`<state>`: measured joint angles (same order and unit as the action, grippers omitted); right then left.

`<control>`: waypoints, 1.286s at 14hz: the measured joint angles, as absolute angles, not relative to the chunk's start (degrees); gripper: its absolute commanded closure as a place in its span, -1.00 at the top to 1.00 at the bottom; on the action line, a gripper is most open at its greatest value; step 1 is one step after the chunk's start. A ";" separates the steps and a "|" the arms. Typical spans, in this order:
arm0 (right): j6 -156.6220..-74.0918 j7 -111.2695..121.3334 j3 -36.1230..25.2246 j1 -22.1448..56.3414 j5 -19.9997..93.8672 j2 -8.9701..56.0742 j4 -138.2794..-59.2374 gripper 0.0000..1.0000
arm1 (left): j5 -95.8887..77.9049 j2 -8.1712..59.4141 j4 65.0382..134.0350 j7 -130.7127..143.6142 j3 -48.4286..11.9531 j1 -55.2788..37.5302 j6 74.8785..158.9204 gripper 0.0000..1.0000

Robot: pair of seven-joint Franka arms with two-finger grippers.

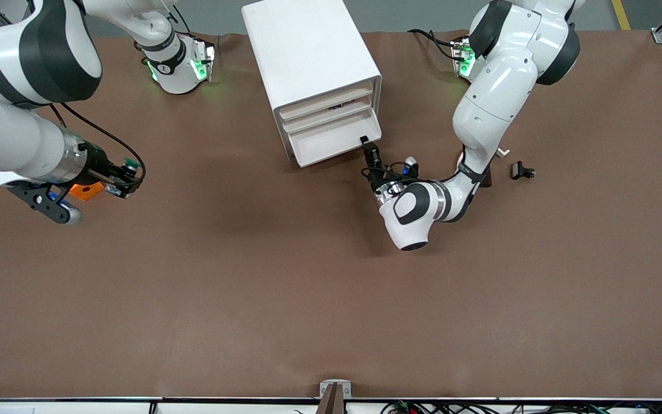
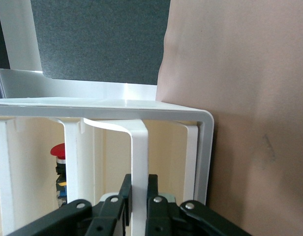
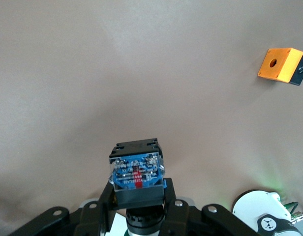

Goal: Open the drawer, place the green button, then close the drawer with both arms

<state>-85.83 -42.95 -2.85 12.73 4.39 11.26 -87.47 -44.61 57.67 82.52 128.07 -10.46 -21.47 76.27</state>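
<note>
Your right gripper (image 1: 126, 179) hangs over the table (image 1: 250, 276) near the edge at the right arm's end, jaws closed on the button (image 1: 130, 167). In the right wrist view the button (image 3: 136, 169) stands up between the fingers (image 3: 172, 199), long axis running across them, its bluish end facing the camera. That end carries a small label with a red mark; the print is too fine to read. From the front you see its green cap poking past the fingertips. Its long axis lies roughly level there.

An orange block (image 1: 85, 191) with a black hole sits on the table just under that wrist, also seen in the right wrist view (image 3: 282, 64).

Your left gripper (image 1: 365, 141) is at the corner of the lowest drawer (image 1: 334, 141) of the white cabinet (image 1: 308, 52), on the side toward the left arm's end. The left wrist view shows the jaws pinched shut on a thin white upright strip at the drawer (image 2: 139, 177). The drawer stands out a little from the cabinet front. Through the frame you see a red-capped part (image 2: 58, 150) inside the cabinet.

A black clip (image 1: 522, 171) lies on the table toward the left arm's end, near the left arm's elbow. No lettering is readable on the cabinet.
</note>
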 measured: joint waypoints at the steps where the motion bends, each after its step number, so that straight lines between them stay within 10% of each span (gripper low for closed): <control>1: -86.35 -43.99 -2.85 12.80 4.45 11.26 -88.16 -1.00 | -44.62 57.67 82.40 128.07 -10.45 -21.24 76.29 -0.73; 11: -84.04 -79.12 -2.49 22.34 8.36 5.88 -88.52 -1.00 | -44.63 57.68 80.65 128.07 -10.12 -17.77 76.91 -0.72; 18: -97.31 -108.23 -2.17 36.78 8.36 6.26 -92.11 -1.00 | -44.63 57.83 79.65 128.21 -9.96 -16.34 77.14 -0.71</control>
<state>-97.31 -108.23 -2.17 36.78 8.36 6.26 -92.11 -44.63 57.83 79.65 128.21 -9.96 -16.34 77.14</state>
